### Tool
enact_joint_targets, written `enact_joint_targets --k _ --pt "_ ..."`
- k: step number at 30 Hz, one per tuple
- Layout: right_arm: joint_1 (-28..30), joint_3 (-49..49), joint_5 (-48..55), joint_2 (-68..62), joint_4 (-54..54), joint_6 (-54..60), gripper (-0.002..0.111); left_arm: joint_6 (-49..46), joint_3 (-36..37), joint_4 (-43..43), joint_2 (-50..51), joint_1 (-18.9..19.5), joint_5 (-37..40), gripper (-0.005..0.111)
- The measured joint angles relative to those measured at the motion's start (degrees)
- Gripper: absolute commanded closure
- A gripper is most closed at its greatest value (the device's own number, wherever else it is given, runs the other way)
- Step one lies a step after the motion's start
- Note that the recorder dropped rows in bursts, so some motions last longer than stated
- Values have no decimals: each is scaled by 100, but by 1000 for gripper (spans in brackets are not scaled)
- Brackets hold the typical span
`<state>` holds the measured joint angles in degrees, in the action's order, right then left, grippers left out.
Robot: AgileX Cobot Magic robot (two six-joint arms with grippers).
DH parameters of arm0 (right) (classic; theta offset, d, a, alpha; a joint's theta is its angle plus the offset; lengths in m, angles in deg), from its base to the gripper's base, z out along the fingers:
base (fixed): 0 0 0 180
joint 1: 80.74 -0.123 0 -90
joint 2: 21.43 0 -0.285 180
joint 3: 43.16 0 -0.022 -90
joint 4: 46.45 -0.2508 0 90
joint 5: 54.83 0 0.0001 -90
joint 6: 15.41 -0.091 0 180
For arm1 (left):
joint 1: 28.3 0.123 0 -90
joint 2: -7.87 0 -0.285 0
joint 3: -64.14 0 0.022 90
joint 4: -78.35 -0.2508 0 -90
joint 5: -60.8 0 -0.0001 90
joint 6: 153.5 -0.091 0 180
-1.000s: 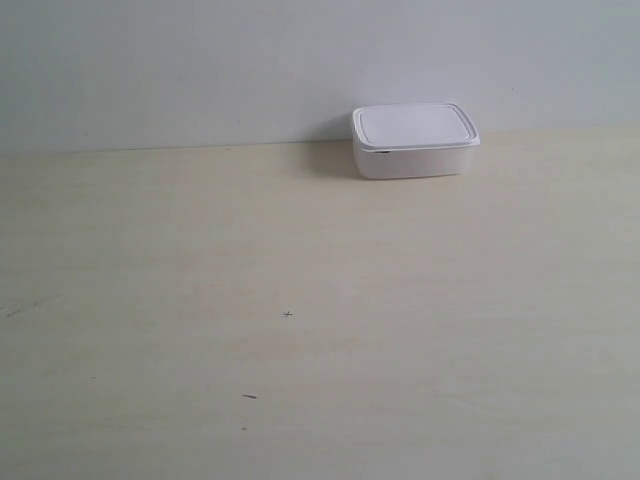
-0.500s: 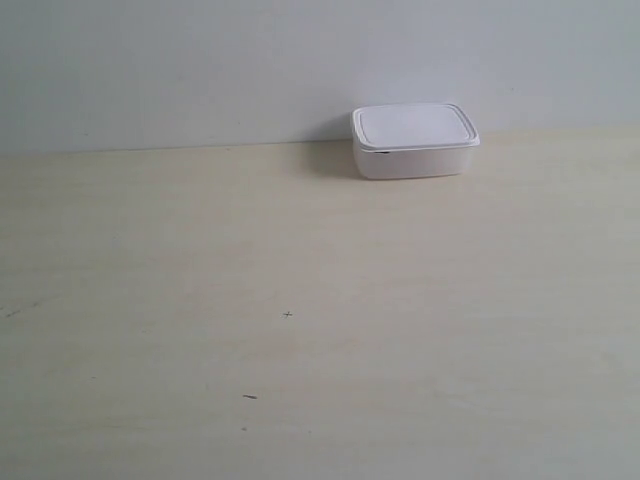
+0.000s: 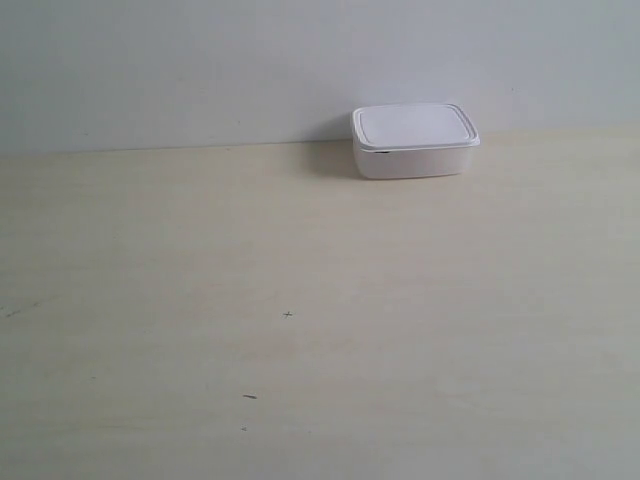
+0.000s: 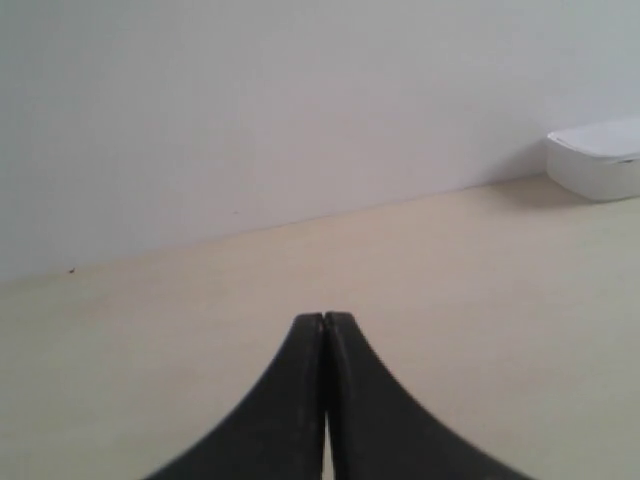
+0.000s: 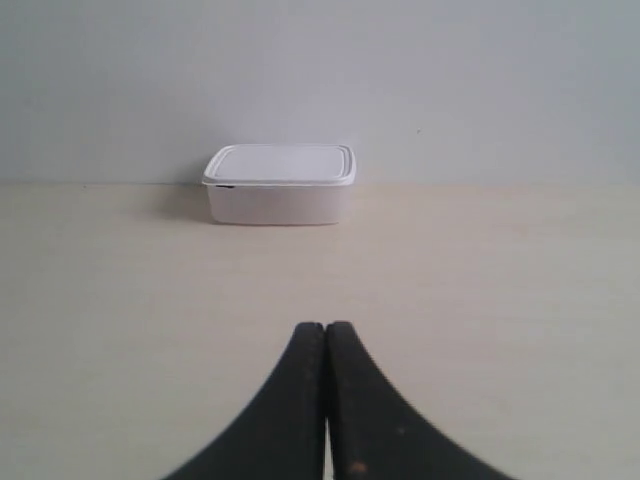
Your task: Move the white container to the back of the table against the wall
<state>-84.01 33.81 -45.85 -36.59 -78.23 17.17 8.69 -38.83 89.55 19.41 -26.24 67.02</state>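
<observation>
The white container (image 3: 414,140) stands lidded at the back of the table (image 3: 300,300), its rear edge against the pale wall (image 3: 200,60). No arm shows in the exterior view. In the right wrist view the container (image 5: 279,183) sits straight ahead, well beyond my right gripper (image 5: 326,326), whose black fingers are pressed together with nothing between them. The left wrist view catches only one end of the container (image 4: 597,160) at the picture's edge, far from my left gripper (image 4: 325,318), which is likewise shut and holds nothing.
A few tiny dark specks (image 3: 288,315) mark the pale wood-grain tabletop. The joint between table and wall runs as a thin line (image 3: 150,149) across the back. Nothing else stands on the table in view.
</observation>
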Motion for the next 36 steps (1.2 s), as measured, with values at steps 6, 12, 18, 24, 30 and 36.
enact_joint_targets --k 6,12,18,24,30,36 --pt "0 0 390 0 848 0 108 0 0 0 0 0 483 107" --pt "0 0 569 0 1548 0 108 0 0 0 0 0 551 107" --pt "0 0 680 0 1612 0 108 0 9 0 0 0 1180 107" --pt "0 0 680 0 1612 0 108 0 21 -12 0 0 1194 107" --pt "0 0 680 0 1612 0 108 0 21 -12 0 0 1194 107" --pt "0 0 680 0 1612 0 108 0 21 -12 0 0 1205 107"
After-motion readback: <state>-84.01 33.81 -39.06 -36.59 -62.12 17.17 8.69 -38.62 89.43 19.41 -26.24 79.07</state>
